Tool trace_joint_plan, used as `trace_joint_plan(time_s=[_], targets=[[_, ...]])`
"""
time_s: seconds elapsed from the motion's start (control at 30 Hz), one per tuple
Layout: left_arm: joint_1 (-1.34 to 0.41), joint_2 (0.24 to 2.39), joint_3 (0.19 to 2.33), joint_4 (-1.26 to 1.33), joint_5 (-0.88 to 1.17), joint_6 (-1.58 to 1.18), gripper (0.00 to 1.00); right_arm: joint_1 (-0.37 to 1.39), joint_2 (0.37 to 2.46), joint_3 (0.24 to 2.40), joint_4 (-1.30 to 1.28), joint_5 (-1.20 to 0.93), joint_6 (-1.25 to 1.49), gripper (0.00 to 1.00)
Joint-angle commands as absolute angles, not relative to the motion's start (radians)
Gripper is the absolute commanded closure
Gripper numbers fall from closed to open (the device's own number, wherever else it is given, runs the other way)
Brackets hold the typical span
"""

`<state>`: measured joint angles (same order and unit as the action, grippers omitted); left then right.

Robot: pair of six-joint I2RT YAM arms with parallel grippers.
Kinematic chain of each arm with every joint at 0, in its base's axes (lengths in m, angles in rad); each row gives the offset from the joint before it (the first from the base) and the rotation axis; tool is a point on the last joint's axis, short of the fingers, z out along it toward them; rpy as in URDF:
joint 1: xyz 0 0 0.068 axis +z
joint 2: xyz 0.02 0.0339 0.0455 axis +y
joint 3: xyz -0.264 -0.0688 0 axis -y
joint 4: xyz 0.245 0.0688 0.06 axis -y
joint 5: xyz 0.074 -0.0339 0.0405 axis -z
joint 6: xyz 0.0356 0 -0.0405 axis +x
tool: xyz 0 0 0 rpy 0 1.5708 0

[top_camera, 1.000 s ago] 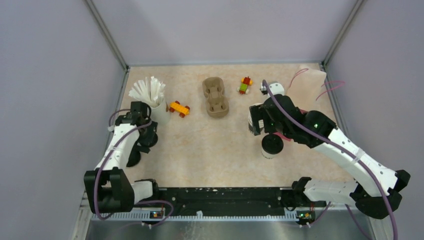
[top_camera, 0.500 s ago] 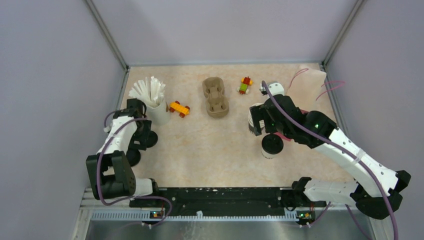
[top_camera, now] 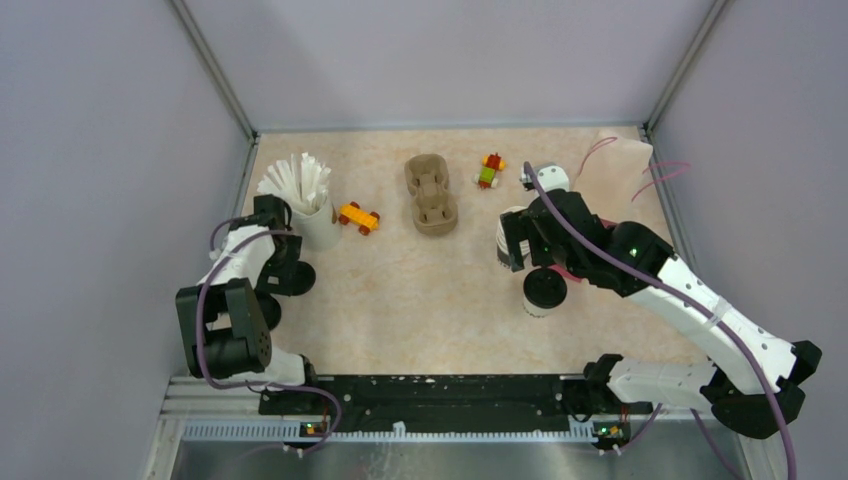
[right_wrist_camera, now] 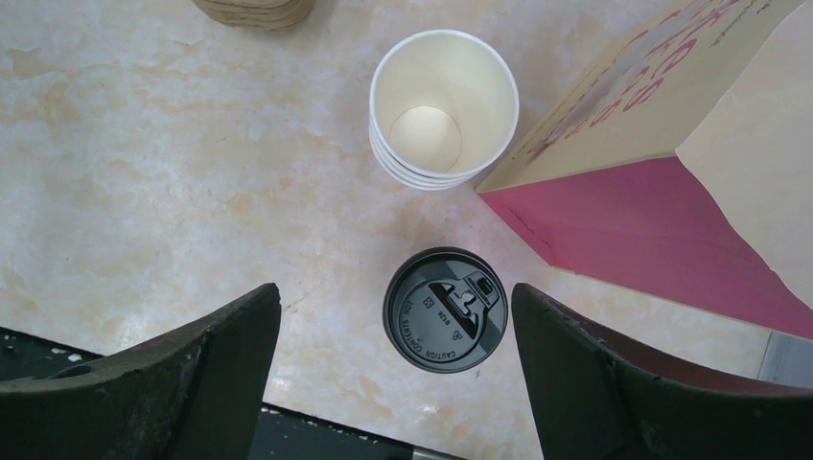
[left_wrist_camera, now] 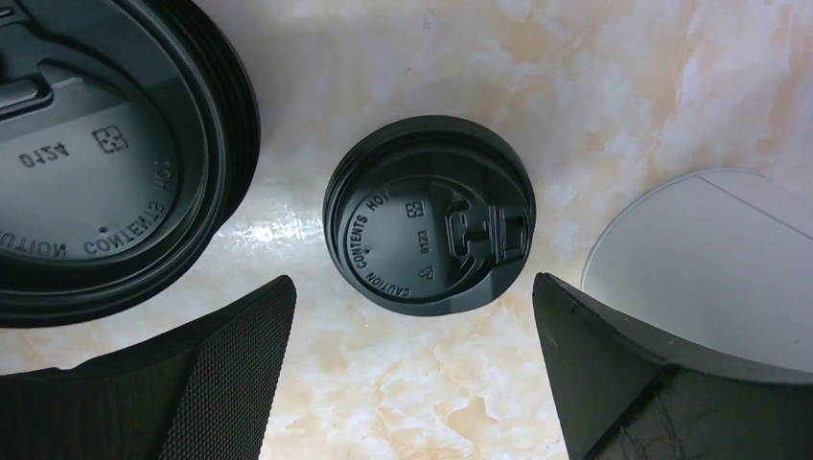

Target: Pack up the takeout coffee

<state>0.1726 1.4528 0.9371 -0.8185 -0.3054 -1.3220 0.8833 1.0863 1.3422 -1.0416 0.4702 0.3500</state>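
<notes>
Left gripper (left_wrist_camera: 410, 287) spread above black lid (left_wrist_camera: 429, 216); lid stack (left_wrist_camera: 96, 163) beside.

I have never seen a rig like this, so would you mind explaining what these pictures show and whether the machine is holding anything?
These are two robot arms bolted at the near edge of a table, each ending in a two-finger gripper. One picture looks down from above. The other two come from cameras on the wrists, so the dark shapes at the bottom are the gripper's own fingers. The left gripper hangs open over black lids, holding nothing. The right gripper is open too, above a lidded coffee cup, near a stack of open cups and a paper bag. Also on the table: a pulp cup tray, a cup of white sticks and two toy brick models.
</notes>
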Motion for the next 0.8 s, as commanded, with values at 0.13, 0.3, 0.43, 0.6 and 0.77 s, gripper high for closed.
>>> trace_joint_plan(time_s=[0.13,0.3,0.43,0.6,0.77], targets=[[0.185,1.49,0.959,-0.747,-0.337,-1.315,0.03,0.895,1.062,1.37,-1.062,0.503,0.373,0.12],[0.188,1.506,0.955,-0.737,-0.341,-1.307,0.02,0.895,1.064,1.37,-1.063,0.502,0.378,0.13],[0.194,1.51,0.944,-0.733,-0.338,-1.307,0.02,0.895,1.065,1.37,-1.065,0.5,0.385,0.13],[0.194,1.496,0.938,-0.748,-0.329,-1.328,0.04,0.895,1.064,1.364,-1.071,0.5,0.395,0.13],[0.196,1.45,0.901,-0.732,-0.318,-1.361,0.11,0.895,1.064,1.366,-1.067,0.491,0.398,0.13]])
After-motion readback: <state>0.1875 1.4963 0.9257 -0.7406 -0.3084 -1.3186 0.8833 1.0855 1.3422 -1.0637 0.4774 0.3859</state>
